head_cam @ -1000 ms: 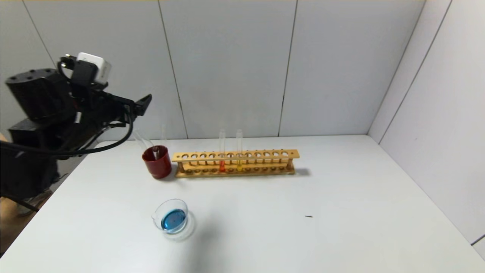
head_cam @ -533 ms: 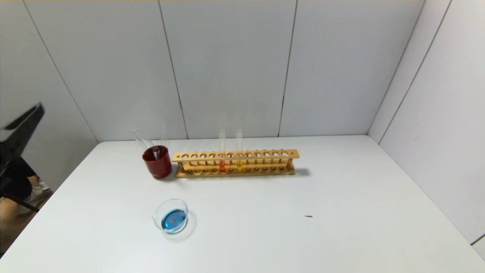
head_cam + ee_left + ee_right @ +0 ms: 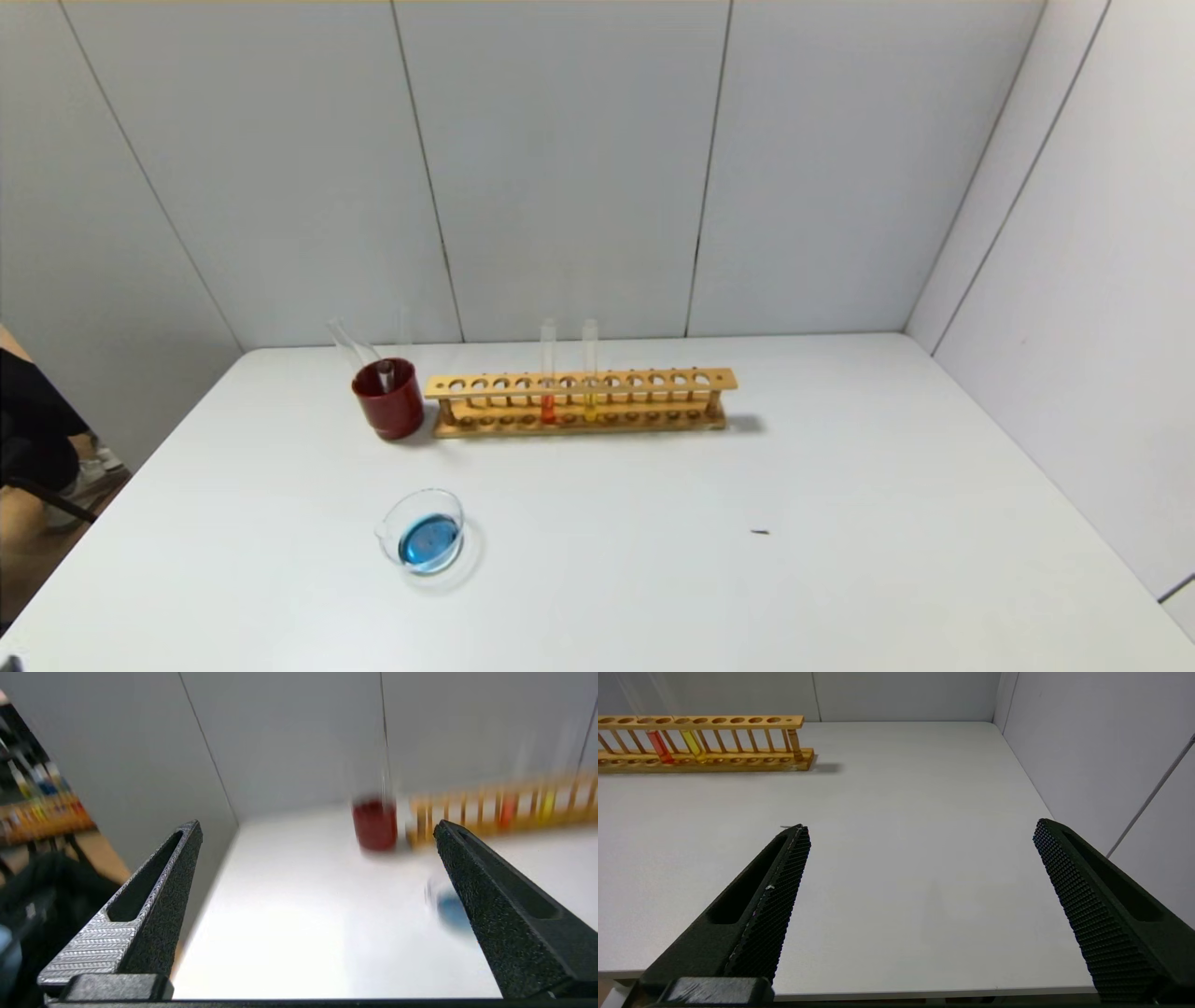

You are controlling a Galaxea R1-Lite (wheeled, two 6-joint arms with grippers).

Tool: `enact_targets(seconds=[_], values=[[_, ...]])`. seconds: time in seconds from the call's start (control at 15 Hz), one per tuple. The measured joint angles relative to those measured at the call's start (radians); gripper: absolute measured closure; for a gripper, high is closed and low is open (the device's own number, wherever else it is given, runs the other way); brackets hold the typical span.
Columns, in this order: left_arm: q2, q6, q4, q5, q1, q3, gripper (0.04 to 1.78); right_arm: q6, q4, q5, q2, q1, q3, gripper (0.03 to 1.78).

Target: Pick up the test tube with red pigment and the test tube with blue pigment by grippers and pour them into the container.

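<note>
On the white table, toward its far edge, a wooden rack stands lengthwise with 2 tubes upright with an empty hole between them near its middle: the test tube with red pigment, a little orange-red liquid at its bottom, and a yellow-liquid tube to its right. At the rack's left end, touching or nearly so, sits a dark red cup with 2 clear tubes leaning in it; their contents cannot be told, so whether 1 of them is the test tube with blue pigment cannot be told either. Nearer the robot and well apart from the rack, the container rests on the table, a low glass dish with blue liquid pooled in it.

Neither arm shows in the head view. From the left wrist view, the left gripper hangs off the table's left side with its fingers spread wide and nothing between them; the cup, the rack and the dish appear blurred beyond it. From the right wrist view, the right gripper sits near the table's front edge on the right, its fingers likewise spread wide around bare tabletop, with the rack's right end well away
</note>
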Motion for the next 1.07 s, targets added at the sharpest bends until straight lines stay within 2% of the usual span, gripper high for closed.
enact_targets(seconds=[0.13,0.27,0.33,1.07], values=[[-0.067,-0.042,0.095,-0.053,0.008,0.073,0.07,0.0,0.0,0.0,0.0,0.0,0.0,0.06],[-0.096,-0.077,0.172,-0.132,0.014,0.091,0.07,0.0,0.0,0.0,0.0,0.0,0.0,0.06],[-0.105,-0.081,0.219,-0.143,0.015,0.091,0.07,0.0,0.0,0.0,0.0,0.0,0.0,0.06],[-0.117,-0.082,0.241,-0.148,0.017,0.087,0.07,0.001,0.0,0.0,0.0,-0.002,0.0,0.06]])
